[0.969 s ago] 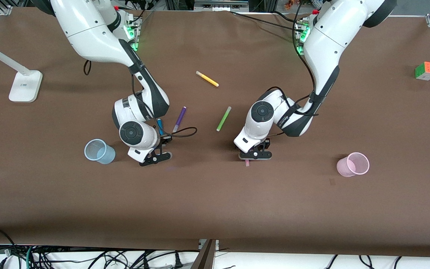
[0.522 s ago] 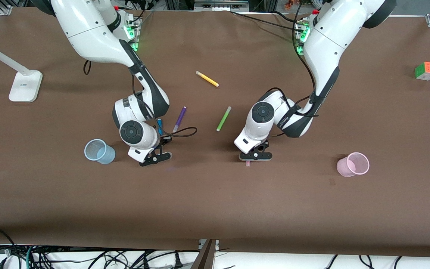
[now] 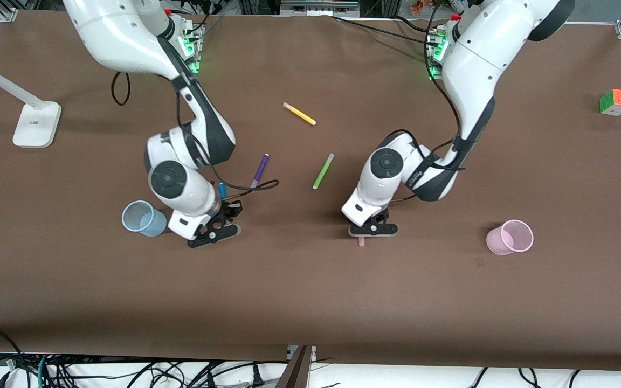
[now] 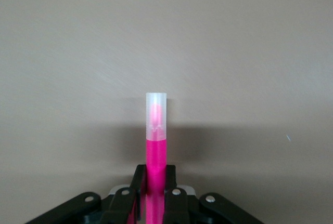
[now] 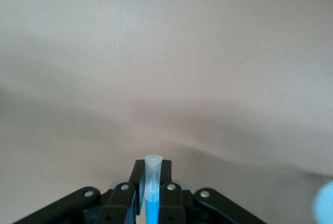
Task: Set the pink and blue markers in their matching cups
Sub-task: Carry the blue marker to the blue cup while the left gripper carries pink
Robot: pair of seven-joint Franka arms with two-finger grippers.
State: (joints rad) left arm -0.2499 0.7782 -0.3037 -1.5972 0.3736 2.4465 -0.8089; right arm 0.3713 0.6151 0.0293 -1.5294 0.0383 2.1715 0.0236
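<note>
My right gripper (image 3: 214,233) is shut on the blue marker (image 3: 222,189) and holds it over the table beside the pale blue cup (image 3: 140,218). In the right wrist view the marker's pale cap (image 5: 153,174) stands out between the shut fingers, and the blue cup's edge (image 5: 325,208) shows at the side. My left gripper (image 3: 372,230) is shut on the pink marker (image 3: 361,242), low over the middle of the table. In the left wrist view the pink marker (image 4: 156,141) points out from the fingers, cap outward. The pale pink cup (image 3: 511,237) stands toward the left arm's end.
A purple marker (image 3: 259,170), a green marker (image 3: 323,171) and a yellow marker (image 3: 299,113) lie on the brown table between the arms. A colour cube (image 3: 616,102) sits at the left arm's end. A white lamp base (image 3: 36,124) stands at the right arm's end.
My right gripper has moved with the blue marker toward the blue cup. My left gripper has shifted a little with the pink marker.
</note>
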